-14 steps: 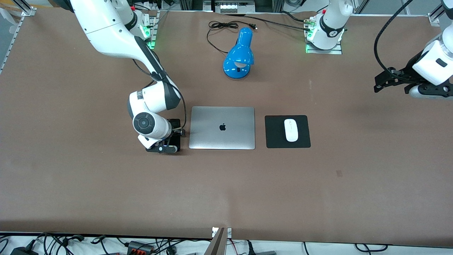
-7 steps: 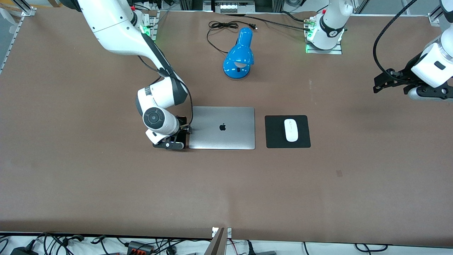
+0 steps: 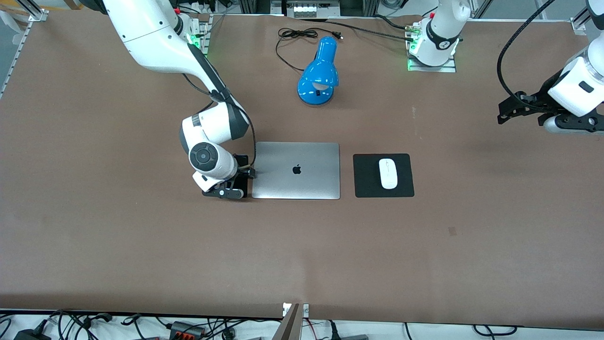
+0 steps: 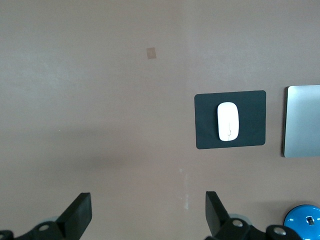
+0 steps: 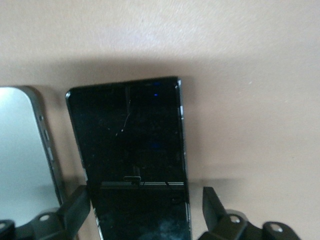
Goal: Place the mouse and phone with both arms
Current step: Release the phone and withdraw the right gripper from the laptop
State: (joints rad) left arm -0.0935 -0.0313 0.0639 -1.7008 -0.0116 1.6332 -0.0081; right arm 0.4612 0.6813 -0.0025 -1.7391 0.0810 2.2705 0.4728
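Right gripper [image 5: 142, 210], jaws spread wide astride the phone [image 5: 131, 150] lying flat at the laptop's [image 3: 296, 170] 9 o'clock edge, should lift straight up; left gripper [image 4: 147, 212] waits open, empty; mouse [image 3: 388, 173] on pad [image 3: 363, 189].

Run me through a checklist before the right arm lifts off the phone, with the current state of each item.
1. Phone lying flat on the table beside the laptop, not overlapping it: ok.
2. Right arm low over the phone with its jaws open, one on each side: ok.
3. Both jaws free of the phone: cannot tell. A gap shows on one side, but the other sits right at the phone's edge.
4. Mouse resting on the mouse pad: ok.
5. Left arm waiting over bare table toward its own end, jaws open: ok.
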